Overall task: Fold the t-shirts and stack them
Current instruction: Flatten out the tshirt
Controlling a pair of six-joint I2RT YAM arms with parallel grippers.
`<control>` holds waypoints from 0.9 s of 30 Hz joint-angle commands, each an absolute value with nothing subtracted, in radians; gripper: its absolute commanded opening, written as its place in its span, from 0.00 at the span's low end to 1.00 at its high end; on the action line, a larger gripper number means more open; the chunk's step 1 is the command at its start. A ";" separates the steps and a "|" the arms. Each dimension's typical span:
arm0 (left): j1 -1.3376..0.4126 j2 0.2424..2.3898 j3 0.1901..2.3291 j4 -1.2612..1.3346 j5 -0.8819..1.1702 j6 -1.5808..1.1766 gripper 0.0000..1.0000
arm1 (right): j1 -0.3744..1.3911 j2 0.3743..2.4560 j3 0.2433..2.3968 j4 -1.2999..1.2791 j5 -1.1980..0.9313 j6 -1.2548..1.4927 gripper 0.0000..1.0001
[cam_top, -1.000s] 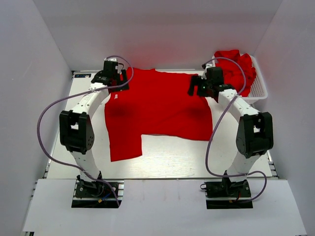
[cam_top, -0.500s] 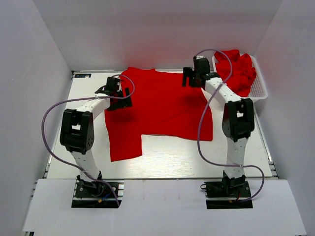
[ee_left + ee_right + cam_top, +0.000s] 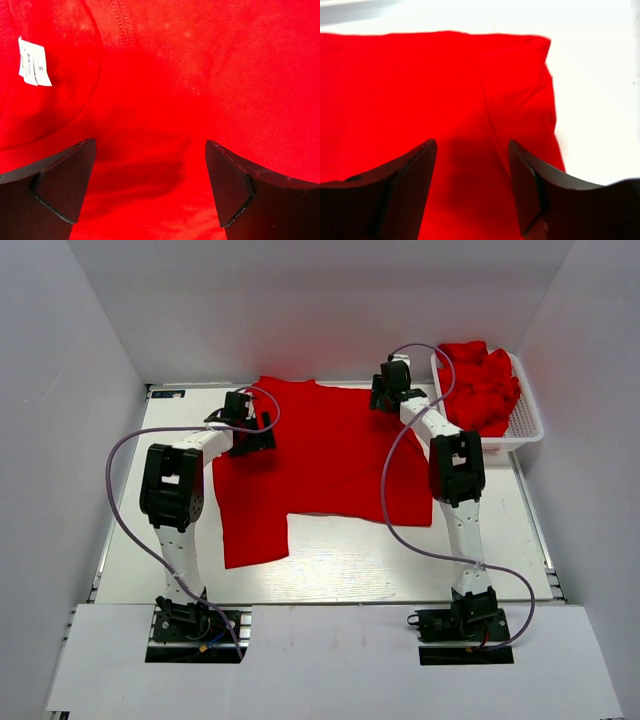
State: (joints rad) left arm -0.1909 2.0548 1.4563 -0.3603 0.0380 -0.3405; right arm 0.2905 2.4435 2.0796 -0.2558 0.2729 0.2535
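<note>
Claws hover over red t-shirt (image 3: 320,455) near table's (image 3: 400,560) far edge
The left gripper (image 3: 150,145) gapes wide, the right gripper (image 3: 471,142) narrower, both empty; a shallow pinch may catch one layer only.

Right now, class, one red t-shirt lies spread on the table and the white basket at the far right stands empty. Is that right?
No. The white basket is not empty: it holds a heap of crumpled red t-shirts, as the top external view shows. One red t-shirt does lie spread on the table.
</note>
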 commanded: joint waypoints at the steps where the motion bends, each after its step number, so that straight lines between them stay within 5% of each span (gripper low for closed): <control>1: -0.181 2.052 1.489 -0.365 0.031 -0.328 1.00 | 0.281 2.465 2.146 -0.147 0.371 0.259 0.63; 8: -0.181 2.062 1.441 -0.365 -0.018 -0.319 1.00 | 0.275 2.531 2.175 -0.087 0.425 0.235 0.57; 17: -0.181 2.062 1.431 -0.385 -0.018 -0.319 1.00 | 0.249 2.568 2.189 -0.067 0.382 0.248 0.32; 18: -0.181 2.062 1.431 -0.385 -0.028 -0.319 1.00 | 0.247 2.569 2.187 -0.069 0.388 0.250 0.27; 19: -0.181 2.062 1.431 -0.385 -0.028 -0.319 1.00 | 0.242 2.566 2.186 -0.063 0.388 0.252 0.04; 20: -0.181 2.062 1.431 -0.394 -0.028 -0.319 1.00 | 0.239 2.568 2.184 -0.060 0.391 0.255 0.00; 27: -0.172 2.040 1.388 -0.413 -0.067 -0.310 1.00 | 0.203 2.537 2.189 -0.034 0.400 0.181 0.00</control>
State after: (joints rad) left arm -0.1864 2.0640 1.4376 -0.3397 -0.0193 -0.3225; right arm 0.2230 2.5668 2.1468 -0.0963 0.3801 0.2237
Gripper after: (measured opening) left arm 0.997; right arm 0.008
